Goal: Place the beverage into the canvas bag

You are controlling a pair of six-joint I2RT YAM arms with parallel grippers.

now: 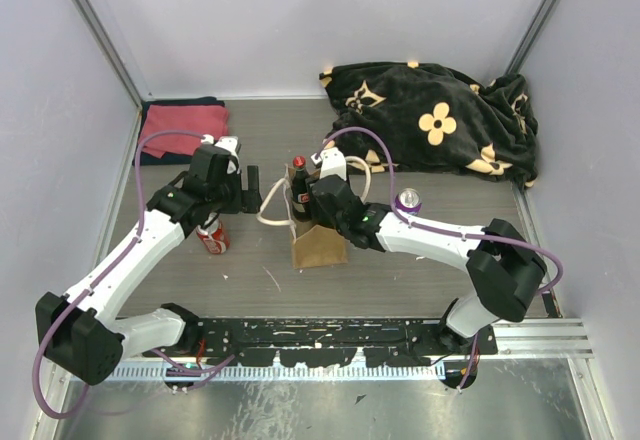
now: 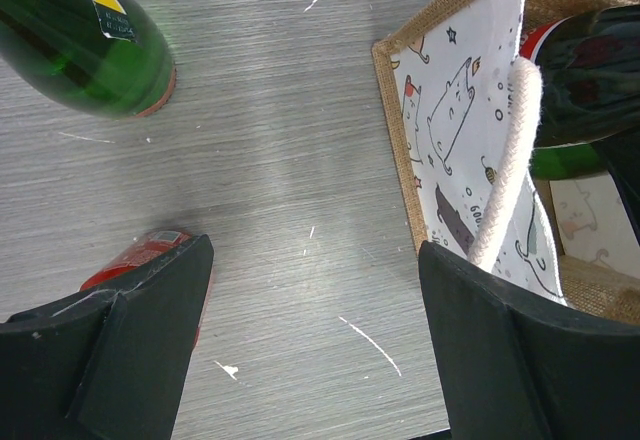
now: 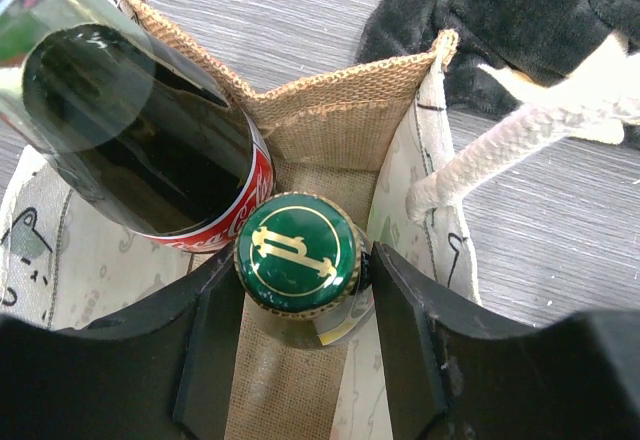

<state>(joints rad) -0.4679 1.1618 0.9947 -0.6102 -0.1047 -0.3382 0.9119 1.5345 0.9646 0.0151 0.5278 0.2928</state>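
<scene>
The tan canvas bag (image 1: 320,245) stands upright mid-table, with white rope handles (image 3: 500,145). It also shows in the left wrist view (image 2: 450,110) and the right wrist view (image 3: 340,110). A dark cola bottle (image 3: 150,140) with a red cap (image 1: 299,164) leans inside it. My right gripper (image 3: 305,255) is over the bag's mouth (image 1: 318,198). It is shut on the neck of a green-capped bottle (image 3: 297,253), which is held upright inside the bag. My left gripper (image 2: 312,260) is open and empty just left of the bag (image 1: 252,188), its right finger beside a rope handle.
A red can (image 1: 213,237) stands left of the bag under my left arm, and it shows beside my left finger (image 2: 140,255). Another green bottle (image 2: 90,40) stands on the table. A purple can (image 1: 409,200), a folded red cloth (image 1: 185,125) and a black flowered blanket (image 1: 440,120) are also there.
</scene>
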